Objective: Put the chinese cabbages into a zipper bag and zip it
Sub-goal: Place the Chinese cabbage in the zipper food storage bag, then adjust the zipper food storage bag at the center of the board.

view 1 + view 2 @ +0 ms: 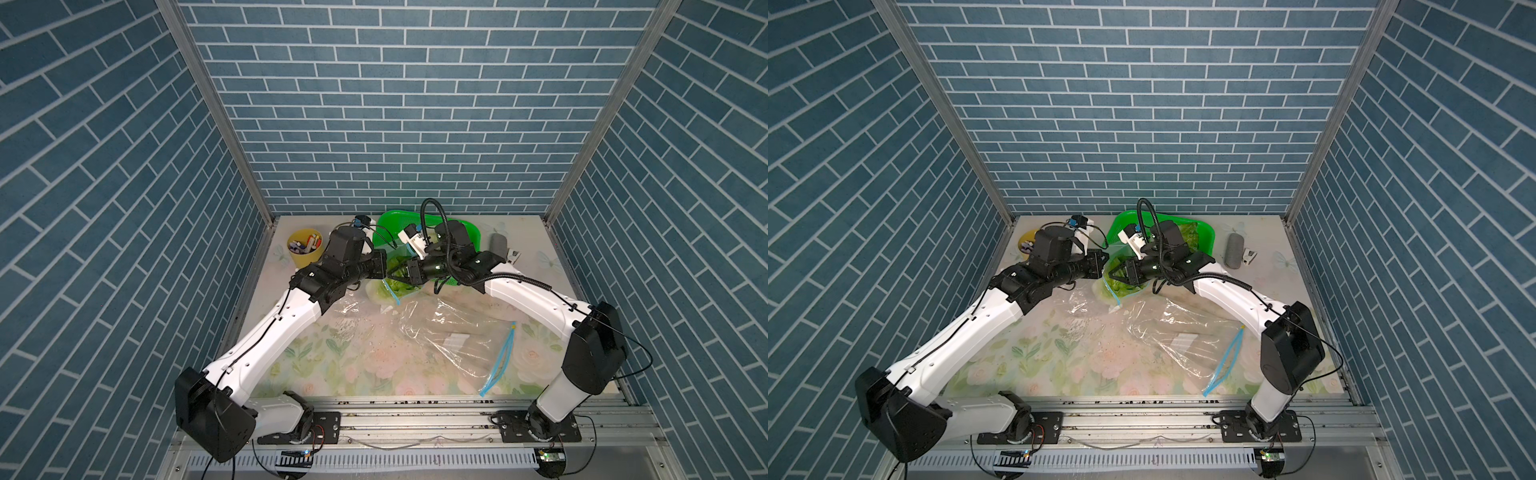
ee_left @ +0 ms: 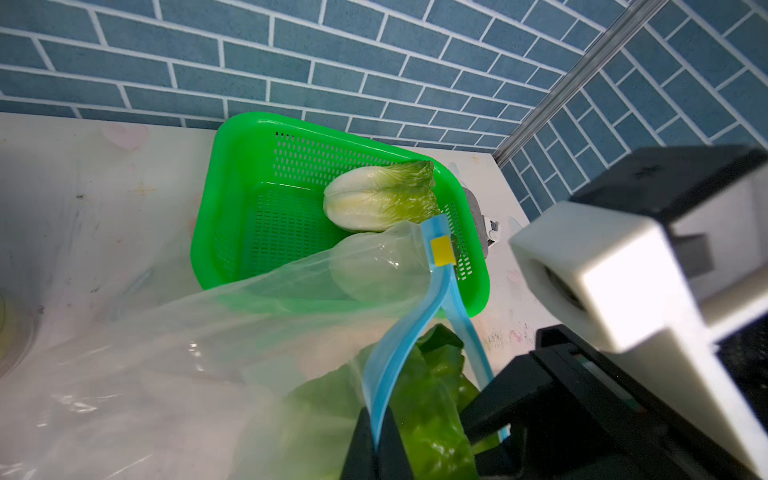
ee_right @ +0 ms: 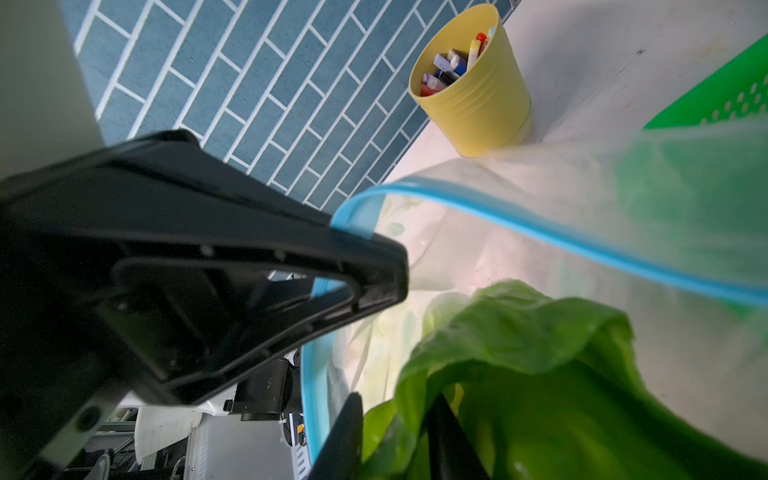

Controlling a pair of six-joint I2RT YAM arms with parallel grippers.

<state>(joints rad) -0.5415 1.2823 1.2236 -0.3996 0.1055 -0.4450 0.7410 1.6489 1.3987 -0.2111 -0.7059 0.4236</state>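
Table read as a clock in the top views, 12 at the back wall.

Left wrist view: left gripper (image 2: 376, 432) fully closed on the blue zipper strip (image 2: 395, 338) of the zipper bag (image 2: 249, 328), holding the mouth up and open. Yellow slider (image 2: 442, 252) sits at the strip's far end. This view alone shows one chinese cabbage (image 2: 380, 197) lying in the green basket (image 2: 205, 249). A pale rounded shape (image 2: 374, 270) sits behind the bag film — cabbage or not, in basket or bag, not resolvable.

Right wrist view: right gripper (image 3: 395, 436) inside the bag mouth, jaws part-way apart, leaves of the bagged cabbage (image 3: 540, 353) in the gap. Whether the pads touch them is unclear. Yellow cup (image 3: 473, 108) of small items stands beyond.

Both top views: the grippers meet near 12, just in front of the basket — arms cover the fingertips and much of the basket. The bagged cabbage (image 1: 392, 286) shows only as a green patch. Second bag (image 1: 453, 328) lies flat at 4, grey object (image 1: 1233, 251) at 1, cup at 11
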